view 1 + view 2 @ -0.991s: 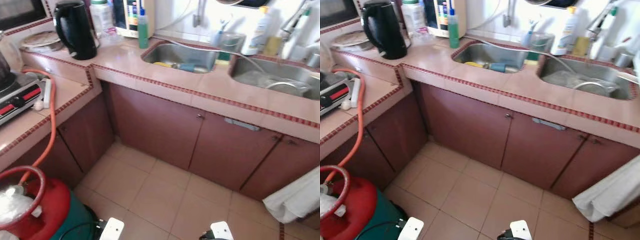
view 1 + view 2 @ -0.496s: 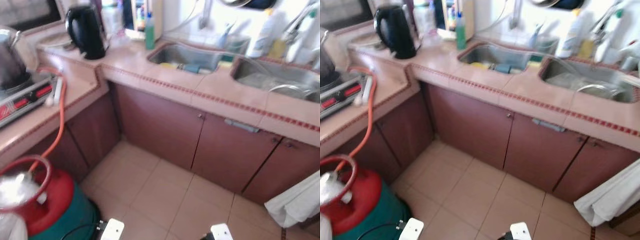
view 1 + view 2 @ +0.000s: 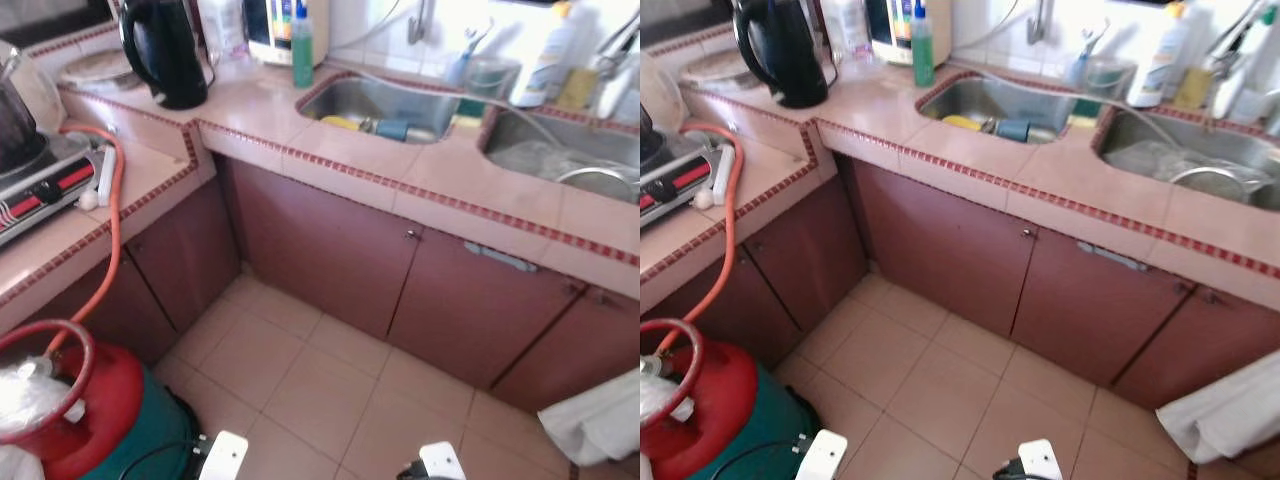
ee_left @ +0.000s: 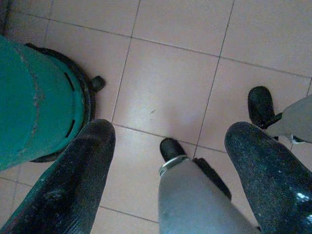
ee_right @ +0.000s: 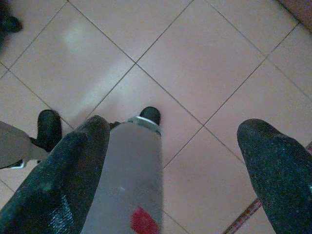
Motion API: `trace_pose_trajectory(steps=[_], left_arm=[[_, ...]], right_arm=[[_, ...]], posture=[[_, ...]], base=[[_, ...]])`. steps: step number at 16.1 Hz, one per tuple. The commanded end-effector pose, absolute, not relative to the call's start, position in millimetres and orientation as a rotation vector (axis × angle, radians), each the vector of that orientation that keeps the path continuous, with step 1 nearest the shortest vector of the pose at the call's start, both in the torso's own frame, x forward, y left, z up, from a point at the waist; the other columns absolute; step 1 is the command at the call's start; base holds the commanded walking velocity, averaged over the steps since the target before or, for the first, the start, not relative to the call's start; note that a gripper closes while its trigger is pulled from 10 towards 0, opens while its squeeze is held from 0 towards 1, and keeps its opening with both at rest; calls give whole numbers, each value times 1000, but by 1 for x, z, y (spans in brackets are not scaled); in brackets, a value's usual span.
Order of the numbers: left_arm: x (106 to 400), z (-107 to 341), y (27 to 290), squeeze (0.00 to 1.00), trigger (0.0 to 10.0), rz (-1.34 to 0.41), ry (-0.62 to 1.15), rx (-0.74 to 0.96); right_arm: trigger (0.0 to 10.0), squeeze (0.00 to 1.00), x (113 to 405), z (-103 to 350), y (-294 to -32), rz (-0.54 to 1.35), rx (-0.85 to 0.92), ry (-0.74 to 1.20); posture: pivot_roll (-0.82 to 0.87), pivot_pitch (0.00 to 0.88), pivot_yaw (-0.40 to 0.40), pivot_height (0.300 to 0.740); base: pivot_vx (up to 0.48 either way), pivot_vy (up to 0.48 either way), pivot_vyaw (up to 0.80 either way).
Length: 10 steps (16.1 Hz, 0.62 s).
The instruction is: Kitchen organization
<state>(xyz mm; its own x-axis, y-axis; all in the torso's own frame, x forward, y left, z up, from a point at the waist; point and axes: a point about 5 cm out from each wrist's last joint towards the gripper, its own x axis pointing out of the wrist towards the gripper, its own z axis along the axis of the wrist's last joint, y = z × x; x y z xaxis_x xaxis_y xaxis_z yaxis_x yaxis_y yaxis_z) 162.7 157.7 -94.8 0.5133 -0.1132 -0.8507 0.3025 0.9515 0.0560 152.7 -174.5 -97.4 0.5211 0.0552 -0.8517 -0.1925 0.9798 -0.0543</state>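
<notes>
A pink-tiled kitchen corner seen from above: a black kettle [image 3: 160, 50] stands on the tabletop [image 3: 350, 160] beside a green bottle [image 3: 302, 48], left of twin steel sinks [image 3: 375, 105]; a red gas cylinder [image 3: 75, 400] sits on the floor; left pincer [image 4: 165, 165] and right pincer [image 5: 175, 170] hang over floor tiles, fingers spread wide, holding nothing.

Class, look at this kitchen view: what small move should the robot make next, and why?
Probably a step forward toward the counter. Both arms hang down: the left pincer and right pincer are open over bare floor tiles, holding nothing. The kettle, green bottle and sink lie beyond their reach.
</notes>
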Motion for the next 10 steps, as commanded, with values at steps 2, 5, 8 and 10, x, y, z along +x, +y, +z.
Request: trace_pose_trajectory(steps=[2, 5, 8, 10], left_arm=[[160, -96, 160, 0, 10000, -252, 1009, 201], [159, -96, 160, 0, 10000, -250, 1010, 194], [160, -96, 160, 0, 10000, -257, 1007, 198], [160, -96, 159, 0, 10000, -263, 1004, 199]], right_arm=[[10000, 0, 150, -99, -174, 157, -156, 1023], [10000, 0, 149, -99, -175, 159, -161, 1023], [10000, 0, 149, -99, -174, 159, -160, 1024], [10000, 0, 149, -99, -174, 161, -161, 1025]], posture=[[-61, 0, 7, 740], [-63, 0, 8, 740], [-62, 0, 8, 740], [-61, 0, 8, 740]], base=[[0, 0, 0], [0, 0, 0], [0, 0, 0], [0, 0, 0]])
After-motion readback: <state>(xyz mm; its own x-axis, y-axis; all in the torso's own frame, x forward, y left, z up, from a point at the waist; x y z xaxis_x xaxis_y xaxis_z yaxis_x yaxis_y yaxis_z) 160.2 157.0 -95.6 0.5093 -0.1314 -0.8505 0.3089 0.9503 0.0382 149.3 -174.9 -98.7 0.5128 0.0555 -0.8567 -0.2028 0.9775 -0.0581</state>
